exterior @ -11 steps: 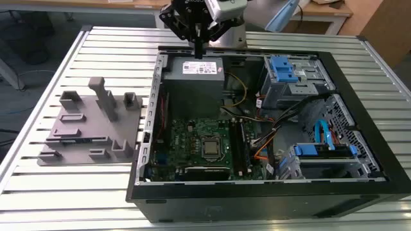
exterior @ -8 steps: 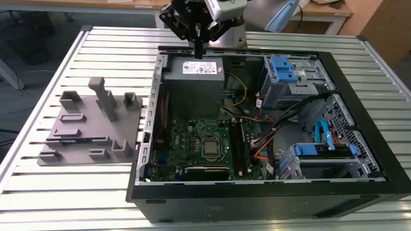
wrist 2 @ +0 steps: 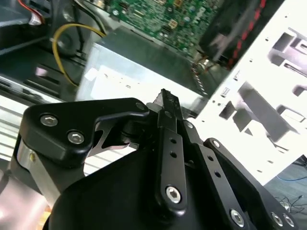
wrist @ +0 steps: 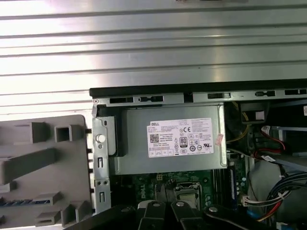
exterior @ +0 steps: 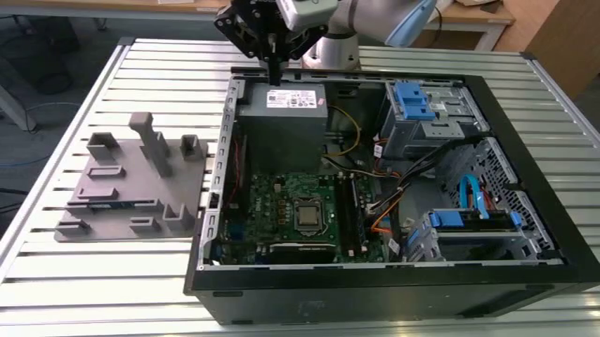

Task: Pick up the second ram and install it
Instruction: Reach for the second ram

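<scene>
Slatted aluminium table (exterior: 103, 281) carries an open black tower case (exterior: 375, 298), with a matte grey holder tray (exterior: 122, 179) just beside it on the exterior view's left. Gripper (exterior: 274, 76) hangs over the boxy metal power supply (exterior: 281, 116), clenched on nothing. Second wrist view: black fingertips (wrist 2: 165, 98) pressed together. First wrist view gives the detail: second ram (wrist: 21, 201), a thin blue board with black chips, lies in a tray slot.
</scene>
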`<state>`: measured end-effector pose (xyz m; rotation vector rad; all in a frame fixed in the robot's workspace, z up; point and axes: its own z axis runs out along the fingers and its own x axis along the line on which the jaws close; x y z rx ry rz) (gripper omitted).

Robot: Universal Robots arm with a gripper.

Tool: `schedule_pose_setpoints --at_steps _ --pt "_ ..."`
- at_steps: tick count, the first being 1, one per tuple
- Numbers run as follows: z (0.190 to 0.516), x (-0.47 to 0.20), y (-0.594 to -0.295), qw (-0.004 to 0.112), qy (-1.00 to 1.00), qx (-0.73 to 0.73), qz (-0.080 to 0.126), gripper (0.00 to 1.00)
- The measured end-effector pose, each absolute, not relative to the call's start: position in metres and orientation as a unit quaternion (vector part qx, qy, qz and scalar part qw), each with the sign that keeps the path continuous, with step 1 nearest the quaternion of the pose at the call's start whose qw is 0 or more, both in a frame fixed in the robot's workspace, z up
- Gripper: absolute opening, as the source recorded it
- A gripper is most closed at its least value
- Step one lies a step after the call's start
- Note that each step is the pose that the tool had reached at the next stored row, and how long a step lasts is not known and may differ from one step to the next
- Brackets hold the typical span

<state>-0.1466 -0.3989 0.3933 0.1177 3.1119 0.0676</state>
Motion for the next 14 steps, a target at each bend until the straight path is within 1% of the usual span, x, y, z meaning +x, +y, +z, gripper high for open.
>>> schedule_pose_setpoints --at_steps 14 --pt "0.393 -0.189 -0.399 0.013 0.999 0.038 0.022 0.11"
